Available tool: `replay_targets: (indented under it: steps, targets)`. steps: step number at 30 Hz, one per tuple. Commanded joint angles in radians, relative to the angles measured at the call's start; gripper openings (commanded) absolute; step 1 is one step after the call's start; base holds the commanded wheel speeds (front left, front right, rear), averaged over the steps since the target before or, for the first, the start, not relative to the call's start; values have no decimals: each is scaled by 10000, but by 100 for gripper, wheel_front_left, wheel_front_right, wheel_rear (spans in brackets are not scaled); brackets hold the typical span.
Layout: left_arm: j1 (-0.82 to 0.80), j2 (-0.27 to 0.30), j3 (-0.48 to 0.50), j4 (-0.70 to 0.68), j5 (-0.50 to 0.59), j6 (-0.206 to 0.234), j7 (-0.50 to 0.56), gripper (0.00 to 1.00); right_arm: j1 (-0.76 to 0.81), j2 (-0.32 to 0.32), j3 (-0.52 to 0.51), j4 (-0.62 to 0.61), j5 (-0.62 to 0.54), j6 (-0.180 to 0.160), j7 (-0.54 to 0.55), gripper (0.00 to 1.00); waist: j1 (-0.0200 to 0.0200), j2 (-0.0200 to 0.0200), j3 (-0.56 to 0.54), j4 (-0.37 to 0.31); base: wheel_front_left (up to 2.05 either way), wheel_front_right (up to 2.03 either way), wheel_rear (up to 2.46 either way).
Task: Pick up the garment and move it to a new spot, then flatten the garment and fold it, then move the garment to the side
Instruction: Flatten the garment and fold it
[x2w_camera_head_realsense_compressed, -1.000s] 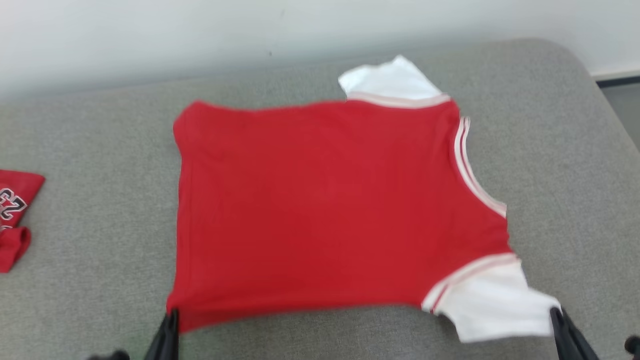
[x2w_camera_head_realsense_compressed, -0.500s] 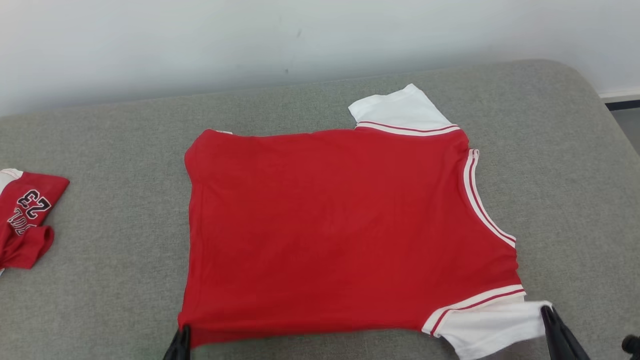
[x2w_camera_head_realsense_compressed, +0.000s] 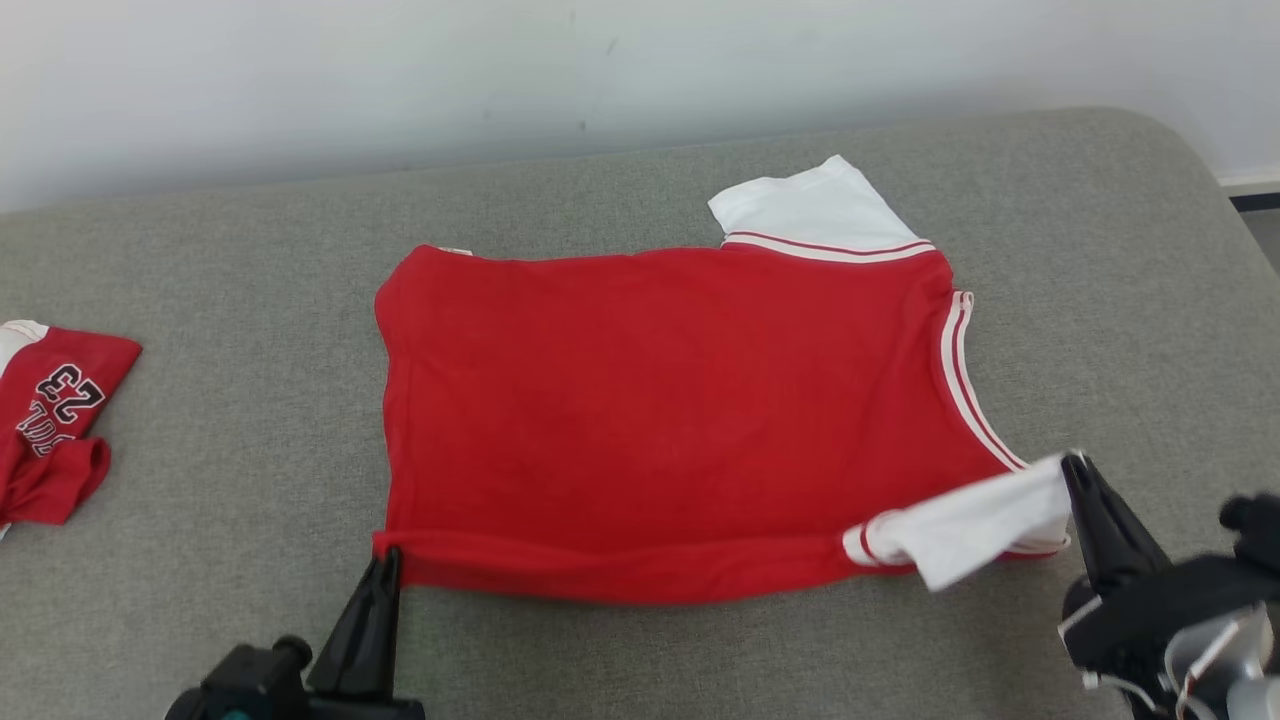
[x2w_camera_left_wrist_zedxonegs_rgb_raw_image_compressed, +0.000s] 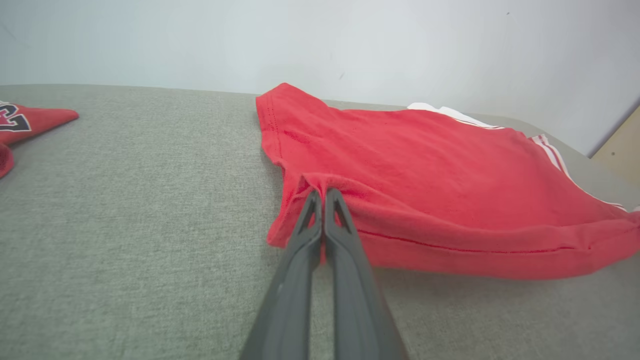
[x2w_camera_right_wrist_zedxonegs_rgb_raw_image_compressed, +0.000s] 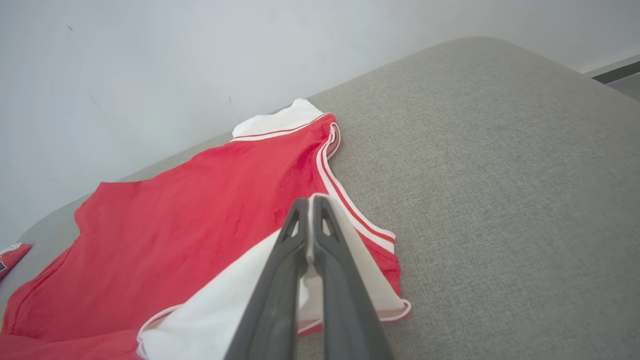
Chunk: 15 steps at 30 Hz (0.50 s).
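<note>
Gripping the red cotton jersey with white sleeves spread on the grey padded fabric surface, we hold its near hem corner in our closed left end effector and its near white sleeve, raised, in our closed right end effector

A plain white wall stood behind a wide grey fabric cushion with a rounded far corner. A dark strip ran low along the wall at right.
</note>
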Motion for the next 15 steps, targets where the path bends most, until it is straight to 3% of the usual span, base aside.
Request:
replay_targets:
  steps: [1,15]
  targets:
    - [-301,4,37,115,47,-62,-32,0,-388,-94,79,211,-79,-24,46,0,-1,-1,40,12,0,0,0]
    - [-2547,300,-163,1890,213,-236,-32,0,-4674,-500,900,5031,-225,-24,-501,0,-1,-1,476,186,0,0,0]
